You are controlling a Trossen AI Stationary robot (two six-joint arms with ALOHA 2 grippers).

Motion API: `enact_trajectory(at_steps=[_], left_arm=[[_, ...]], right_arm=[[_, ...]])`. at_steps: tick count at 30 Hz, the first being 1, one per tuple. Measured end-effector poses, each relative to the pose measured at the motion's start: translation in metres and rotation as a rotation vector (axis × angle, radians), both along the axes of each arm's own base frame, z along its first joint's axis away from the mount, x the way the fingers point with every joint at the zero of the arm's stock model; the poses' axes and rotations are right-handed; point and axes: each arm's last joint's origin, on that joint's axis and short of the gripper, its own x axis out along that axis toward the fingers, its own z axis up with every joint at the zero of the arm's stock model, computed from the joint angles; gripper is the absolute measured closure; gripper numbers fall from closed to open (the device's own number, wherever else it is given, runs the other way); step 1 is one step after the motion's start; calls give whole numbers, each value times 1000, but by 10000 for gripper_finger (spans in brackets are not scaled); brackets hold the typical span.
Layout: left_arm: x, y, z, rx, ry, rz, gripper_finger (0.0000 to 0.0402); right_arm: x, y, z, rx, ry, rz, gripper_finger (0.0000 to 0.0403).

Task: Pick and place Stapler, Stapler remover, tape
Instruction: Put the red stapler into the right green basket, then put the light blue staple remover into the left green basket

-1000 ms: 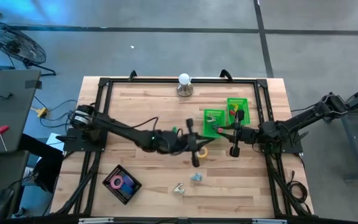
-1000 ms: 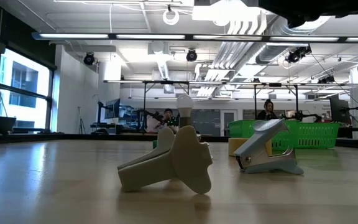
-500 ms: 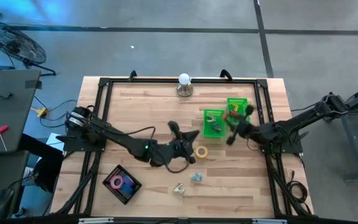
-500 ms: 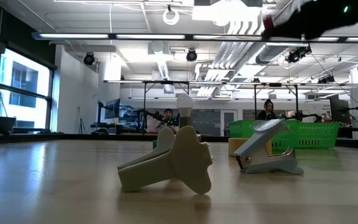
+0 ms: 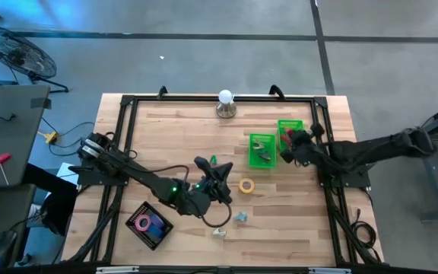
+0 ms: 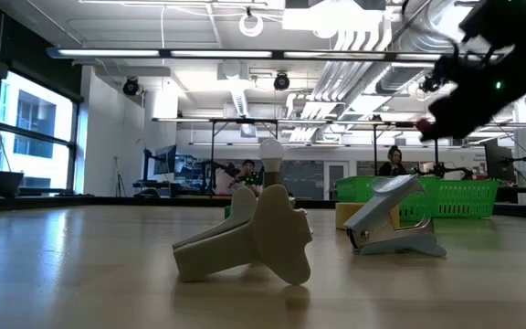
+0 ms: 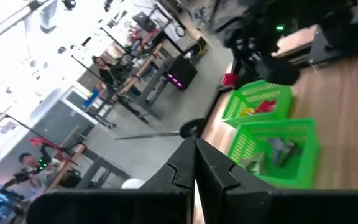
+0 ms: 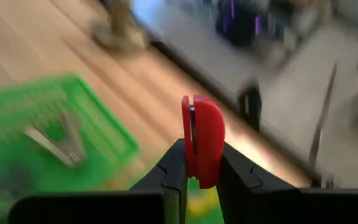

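While clamping red stapler remover (image 8: 202, 142), right gripper (image 8: 199, 163) hovers.

Two green mesh bins (image 5: 262, 149) (image 5: 290, 134) side by side on wooden surface (image 5: 166, 125), right half. Yellow tape roll (image 5: 246, 185) just in front of them. Black tray (image 5: 150, 224) front-left; grey and beige staple removers (image 5: 239, 218) (image 5: 218, 231) front-centre. Round-topped metal stand (image 5: 226, 104) at back edge.

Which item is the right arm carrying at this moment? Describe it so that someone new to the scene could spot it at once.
Start at the two green bins on the table's right half in the high view. The right end effector hangs over the bin nearer the right edge, shut on a small red item. It is the only thing off the table, and solid red, unlike the yellow tape roll lying flat nearby.
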Motion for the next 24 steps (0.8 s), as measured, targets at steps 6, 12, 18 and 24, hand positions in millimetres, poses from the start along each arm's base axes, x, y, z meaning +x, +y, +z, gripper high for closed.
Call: enact_trajectory(at_steps=[6, 12, 18, 24], left_arm=[[-2, 1, -7, -31, 6, 6, 401], [-3, 2, -12, -51, 15, 13, 401], [-4, 3, -14, -43, 35, 18, 401], [-7, 5, -11, -39, 30, 50, 401]], right_arm=[[-8, -22, -7, 182, 4, -109, 344], [-5, -26, -6, 230, -45, -98, 221], [-5, -26, -5, 228, -52, -101, 137], [10, -22, 5, 267, -140, 141, 118]])
